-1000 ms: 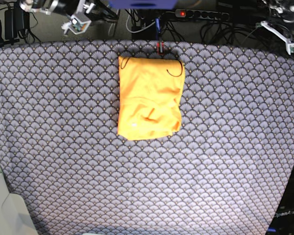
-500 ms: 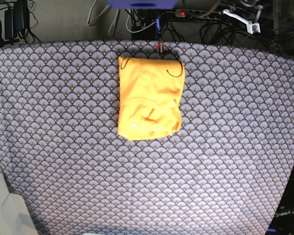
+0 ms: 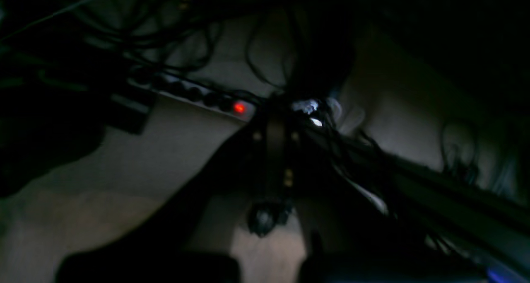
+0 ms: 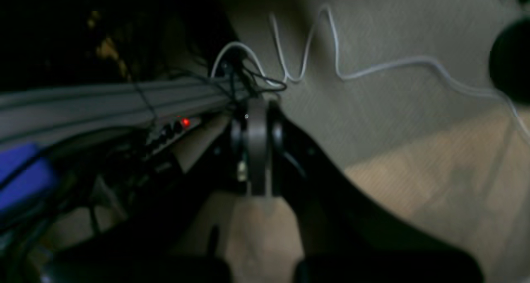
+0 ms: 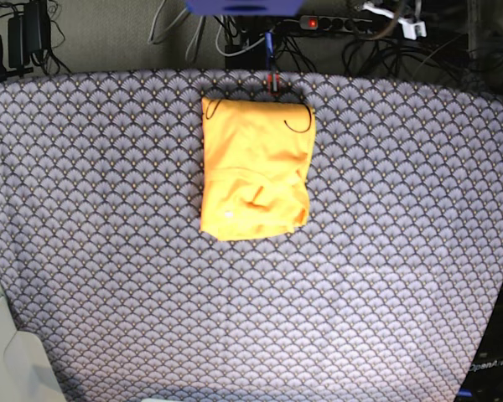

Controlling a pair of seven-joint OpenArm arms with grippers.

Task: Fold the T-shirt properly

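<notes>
1. Centrally on the table, toward its far edge, lies the T-shirt [image 5: 255, 167]: plain orange-yellow, thin soft fabric, folded into a compact, roughly rectangular packet with slightly rounded lower corners.
2. Its surface is mostly smooth; a few shallow creases show near the lower middle, and a dark curved seam line shows at the upper right corner.
3. The packet's long axis runs from the far edge of the table toward the near edge in the base view; the top edge is straight, the bottom edge a little uneven.
4. It rests on the purple-grey cloth [image 5: 109, 251], a matte fan-scale pattern covering the whole table.
5. Left gripper [image 3: 275, 150]: dark, blurred, fingers pressed together, nothing between them, aimed at cables and a power strip [image 3: 198, 96] with a red light.
6. Right gripper [image 4: 256, 150]: jaws closed, empty, over a grey floor with a wavy white cable [image 4: 372, 67].
7. Neither gripper is near the shirt.
</notes>
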